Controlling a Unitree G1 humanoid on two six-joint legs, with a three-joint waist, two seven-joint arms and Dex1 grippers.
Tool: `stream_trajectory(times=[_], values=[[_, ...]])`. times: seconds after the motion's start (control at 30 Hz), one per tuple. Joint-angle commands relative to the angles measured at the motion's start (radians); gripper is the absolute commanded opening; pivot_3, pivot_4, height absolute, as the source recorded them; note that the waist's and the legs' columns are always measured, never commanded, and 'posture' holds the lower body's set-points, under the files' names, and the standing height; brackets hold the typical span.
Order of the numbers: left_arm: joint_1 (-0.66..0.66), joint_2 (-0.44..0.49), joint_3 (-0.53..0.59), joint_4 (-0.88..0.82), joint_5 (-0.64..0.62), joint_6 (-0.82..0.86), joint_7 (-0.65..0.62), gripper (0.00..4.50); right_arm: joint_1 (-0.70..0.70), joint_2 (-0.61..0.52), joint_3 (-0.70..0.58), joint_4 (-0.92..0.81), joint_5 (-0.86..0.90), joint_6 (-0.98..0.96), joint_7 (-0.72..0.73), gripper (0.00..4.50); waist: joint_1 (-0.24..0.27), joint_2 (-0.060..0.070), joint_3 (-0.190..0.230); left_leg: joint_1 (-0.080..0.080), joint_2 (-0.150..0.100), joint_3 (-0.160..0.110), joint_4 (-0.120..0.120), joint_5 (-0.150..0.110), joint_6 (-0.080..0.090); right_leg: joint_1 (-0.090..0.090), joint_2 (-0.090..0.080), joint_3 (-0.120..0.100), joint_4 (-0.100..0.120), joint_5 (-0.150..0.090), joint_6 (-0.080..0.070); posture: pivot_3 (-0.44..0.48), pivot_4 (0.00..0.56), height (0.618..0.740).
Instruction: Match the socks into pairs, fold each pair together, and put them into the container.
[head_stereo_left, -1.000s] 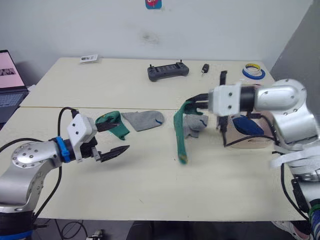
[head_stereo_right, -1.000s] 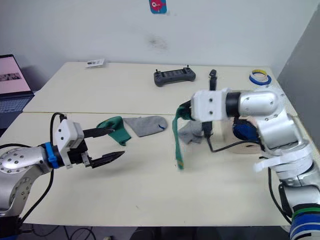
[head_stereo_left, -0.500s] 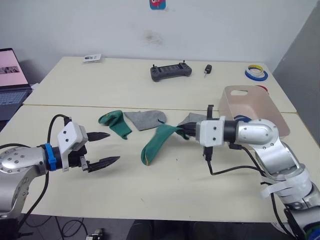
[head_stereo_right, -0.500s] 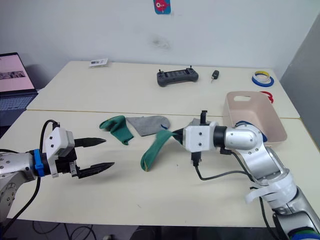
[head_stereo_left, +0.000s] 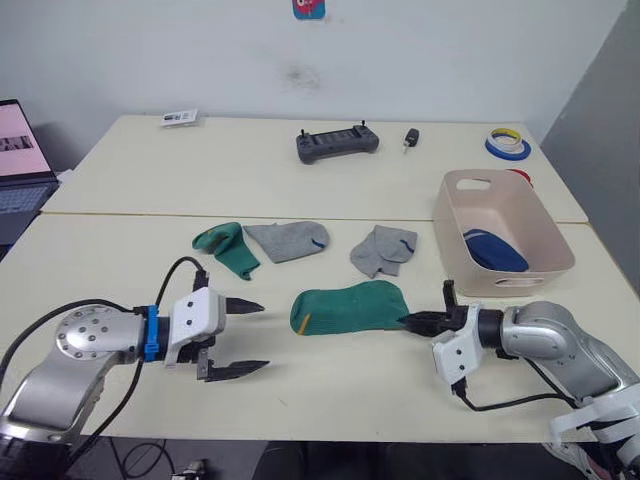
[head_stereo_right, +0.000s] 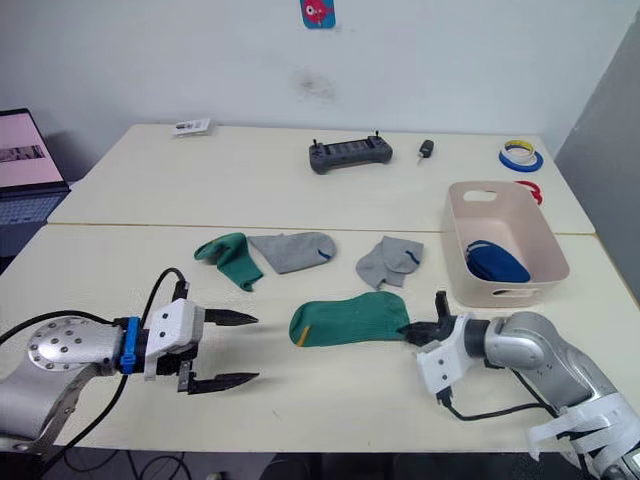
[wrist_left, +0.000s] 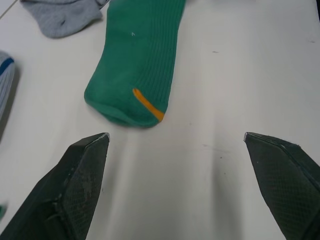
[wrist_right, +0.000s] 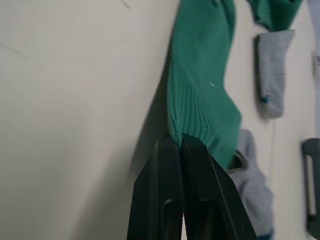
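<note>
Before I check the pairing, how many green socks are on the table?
2. One green sock lies flat at the table's middle, its end pinched by the right gripper. The other green sock lies crumpled beside a grey sock, further left.

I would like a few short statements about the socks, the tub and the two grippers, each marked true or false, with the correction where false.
1. The right gripper has its jaws shut on the edge of the flat green sock. True.
2. The left gripper is holding a grey sock. False: its jaws are open and hold nothing.
3. The container holds blue fabric. True.
4. Both green socks lie stacked together. False: the crumpled green sock lies apart, beside a grey sock.
5. The second grey sock is inside the container. False: it lies on the table.
</note>
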Motion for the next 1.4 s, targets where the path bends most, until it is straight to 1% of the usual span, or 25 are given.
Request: stream_trajectory(times=[0.03,0.13,0.23,0.3,0.37,0.53,0.57,0.63,0.7,0.83,0.93,0.97,1.03,1.1,1.2,1.4], values=[[-0.071,-0.032,-0.062,0.078,0.078,-0.180,-0.029,4.50,0.022,-0.012,-0.027,-0.057,0.066,0.057,0.034,0.69,0.001,0.000,0.000,0.000,-0.001,0.000,0.000,0.000,0.000,0.000,0.000,0.000,0.000,0.000,0.000,0.000,0.150,0.740],[-0.136,-0.051,-0.114,0.186,0.147,-0.337,-0.053,4.50,0.029,-0.020,-0.042,-0.107,0.144,0.146,0.089,1.72,0.001,0.000,0.000,0.000,-0.001,0.000,0.001,0.000,0.000,0.001,0.000,0.000,0.000,0.000,0.000,0.000,0.150,0.740],[-0.217,-0.073,-0.162,0.310,0.222,-0.482,-0.045,4.50,0.033,-0.019,-0.068,-0.174,0.257,0.234,0.130,2.72,0.001,0.000,0.000,0.000,0.000,0.000,0.000,0.000,0.000,0.000,0.000,-0.001,0.000,0.000,0.000,0.000,0.150,0.740],[-0.271,-0.092,-0.193,0.384,0.269,-0.566,-0.031,4.50,0.042,-0.008,-0.088,-0.229,0.345,0.313,0.146,2.72,0.001,0.000,0.000,0.000,0.000,0.000,0.000,0.000,0.000,0.000,0.000,-0.001,0.000,0.000,0.000,0.000,0.150,0.740],[-0.320,-0.110,-0.222,0.458,0.311,-0.637,-0.021,4.50,0.044,-0.005,-0.099,-0.274,0.393,0.379,0.156,2.72,0.001,0.000,0.000,0.000,0.000,-0.001,0.000,0.000,0.000,0.001,0.000,-0.001,0.000,0.000,0.000,0.000,0.150,0.740],[-0.424,-0.162,-0.283,0.612,0.384,-0.779,0.009,4.50,0.045,-0.012,-0.108,-0.302,0.403,0.435,0.161,2.72,0.002,0.000,0.000,0.000,-0.001,0.000,0.001,0.000,0.000,0.001,0.000,-0.002,0.000,0.000,0.000,0.000,0.150,0.740],[-0.444,-0.172,-0.295,0.641,0.406,-0.804,0.022,4.32,0.048,-0.014,-0.110,-0.304,0.400,0.441,0.161,2.76,0.003,0.000,0.000,0.000,-0.002,-0.001,0.001,0.000,0.000,0.001,0.001,-0.002,0.000,0.000,0.000,0.000,0.150,0.740],[-0.480,-0.186,-0.319,0.698,0.443,-0.851,0.037,3.94,0.051,-0.015,-0.115,-0.307,0.395,0.451,0.160,2.77,0.004,0.001,0.000,0.000,-0.002,-0.001,0.001,0.000,0.000,0.002,0.001,-0.003,0.000,0.000,0.000,0.000,0.150,0.740],[-0.508,-0.195,-0.341,0.745,0.464,-0.888,0.045,3.37,0.051,-0.015,-0.120,-0.310,0.393,0.462,0.157,2.77,0.003,0.001,-0.001,0.001,-0.003,0.000,0.001,0.000,0.000,0.002,0.001,-0.003,0.000,0.000,0.000,0.000,0.150,0.740],[-0.542,-0.205,-0.373,0.808,0.481,-0.952,0.055,2.04,0.047,-0.017,-0.129,-0.306,0.388,0.484,0.155,2.77,0.002,0.002,-0.001,0.001,-0.002,0.000,0.001,0.000,0.000,0.002,0.002,-0.003,0.001,0.000,0.000,0.000,0.150,0.740],[-0.548,-0.211,-0.386,0.826,0.459,-0.979,0.047,1.06,0.046,-0.016,-0.137,-0.290,0.377,0.504,0.147,2.77,0.003,0.002,-0.001,0.001,-0.002,0.000,0.001,0.000,0.000,0.002,0.002,-0.003,0.001,0.000,0.000,0.000,0.150,0.740],[-0.540,-0.210,-0.385,0.818,0.430,-0.976,0.033,0.68,0.044,-0.016,-0.138,-0.269,0.351,0.480,0.136,2.77,0.003,0.002,-0.001,0.001,-0.002,0.000,0.001,0.000,0.000,0.002,0.002,-0.003,0.001,0.000,0.000,0.000,0.150,0.740],[-0.514,-0.197,-0.376,0.793,0.358,-0.954,-0.005,0.07,0.048,-0.020,-0.140,-0.232,0.311,0.445,0.123,2.77,0.002,0.002,-0.001,0.001,-0.002,0.000,0.001,0.000,0.000,0.002,0.002,-0.003,0.001,0.000,0.000,0.000,0.150,0.740],[-0.491,-0.185,-0.363,0.774,0.311,-0.927,-0.028,0.03,0.058,-0.028,-0.139,-0.210,0.286,0.406,0.122,2.77,0.002,0.002,-0.001,0.001,-0.002,0.000,0.001,0.000,0.000,0.002,0.002,-0.003,0.001,0.000,0.000,0.000,0.150,0.740],[-0.447,-0.173,-0.339,0.737,0.243,-0.857,-0.047,0.03,0.080,-0.050,-0.117,-0.156,0.218,0.280,0.118,2.77,0.001,0.002,-0.001,0.001,-0.001,0.000,0.001,0.000,0.000,0.001,0.001,-0.003,0.001,0.000,0.000,0.000,0.150,0.740],[-0.405,-0.169,-0.326,0.679,0.202,-0.780,-0.062,0.03,0.061,-0.016,-0.069,-0.041,0.090,0.137,0.050,2.77,0.000,0.002,-0.001,0.001,-0.001,0.001,0.001,0.000,0.000,0.001,0.002,-0.003,0.001,0.000,0.000,0.000,0.150,0.740]])
